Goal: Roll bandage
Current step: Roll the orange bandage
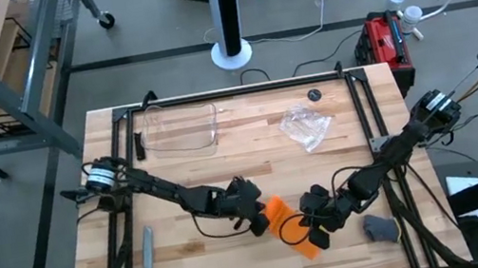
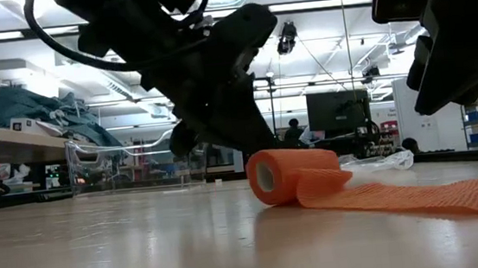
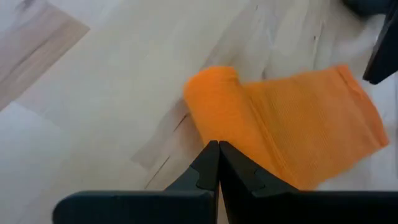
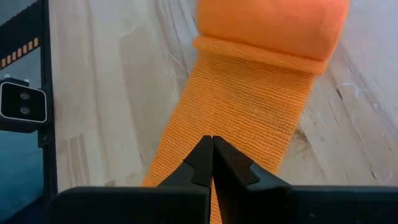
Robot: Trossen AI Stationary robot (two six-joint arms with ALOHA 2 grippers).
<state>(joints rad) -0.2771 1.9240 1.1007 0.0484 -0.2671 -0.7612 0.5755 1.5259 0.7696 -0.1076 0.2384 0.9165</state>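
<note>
The orange bandage (image 1: 287, 225) lies on the table near its front edge. One end is wound into a stubby roll (image 2: 284, 177) lying on its side, and the loose strip (image 2: 418, 198) runs flat from it along the wood. My left gripper (image 3: 218, 146) is shut, its tips right at the roll (image 3: 214, 99). My right gripper (image 4: 212, 140) is shut over the flat strip (image 4: 242, 106), a little way from the roll. In the low view it hangs above the strip. My left gripper has its shut fingertips (image 3: 210, 155) against the roll's curved side (image 3: 217, 127), coming slanting down from the table's left. Whether they touch the roll, I cannot tell. The roll rests on the table.
A clear plastic box (image 1: 180, 129) stands at the back left, with crinkled clear wrap (image 1: 305, 128) and a small black disc (image 1: 314, 95) at the back right. A grey bar (image 1: 148, 249) lies front left and a grey lump (image 1: 381, 227) front right.
</note>
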